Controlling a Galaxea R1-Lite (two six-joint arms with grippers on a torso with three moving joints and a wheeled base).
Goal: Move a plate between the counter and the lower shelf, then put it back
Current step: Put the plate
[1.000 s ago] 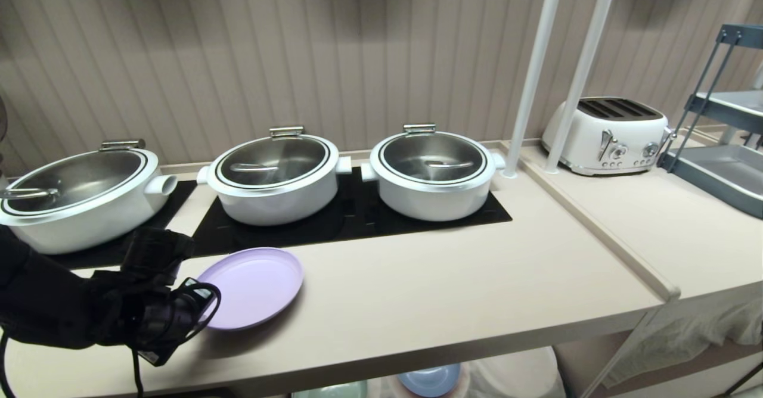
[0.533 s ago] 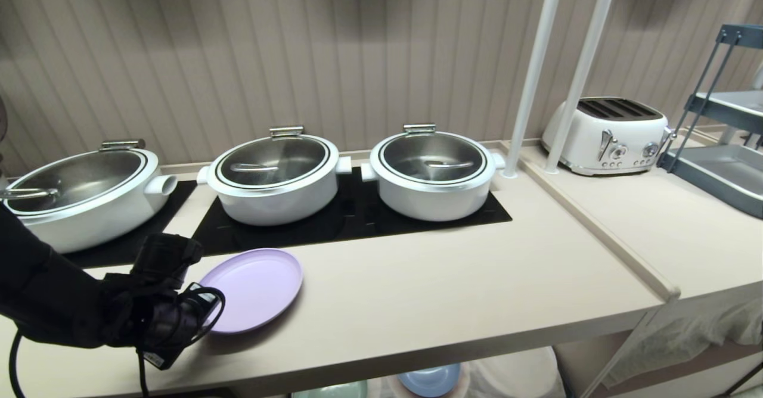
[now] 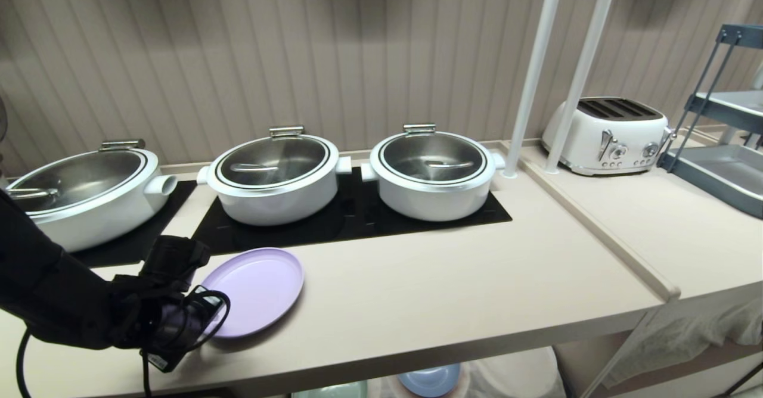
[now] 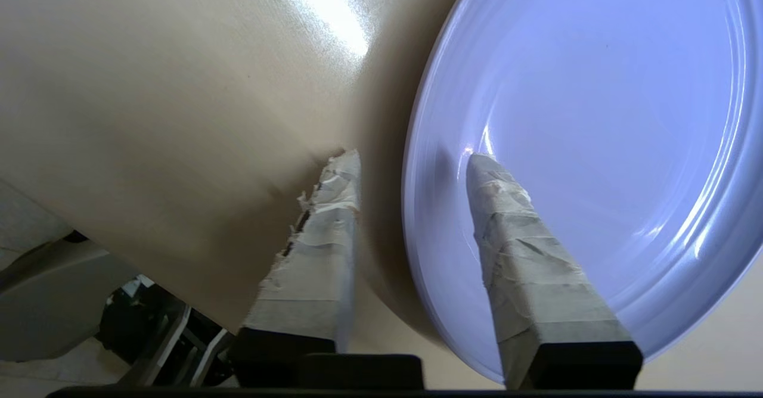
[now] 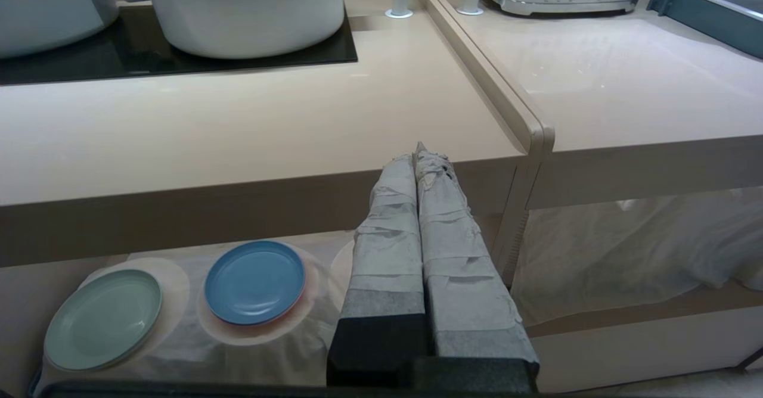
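The lilac plate (image 3: pixel 256 291) lies flat on the beige counter (image 3: pixel 447 291), just in front of the black cooktop. My left gripper (image 3: pixel 199 311) is at the plate's left edge. In the left wrist view the left gripper (image 4: pixel 411 158) is open and straddles the rim of the plate (image 4: pixel 596 118): one taped finger is over the plate's inside, the other over the bare counter (image 4: pixel 149 88), neither pressing the rim. My right gripper (image 5: pixel 417 151) is shut and empty, parked below the counter's front edge, before the lower shelf (image 5: pixel 685 305).
Three white pots (image 3: pixel 274 177) with glass lids stand on the cooktop (image 3: pixel 351 219) behind the plate. A ridge (image 3: pixel 596 225), two white poles (image 3: pixel 536 70), a toaster (image 3: pixel 608 136) and a blue-grey rack (image 3: pixel 721 165) are at the right. A blue plate (image 5: pixel 255 282) and a mint-green plate (image 5: pixel 102 319) lie on the cloth-covered shelf.
My left arm has crept a little to the right along the plate's edge. The plate stays in the same spot on the counter.
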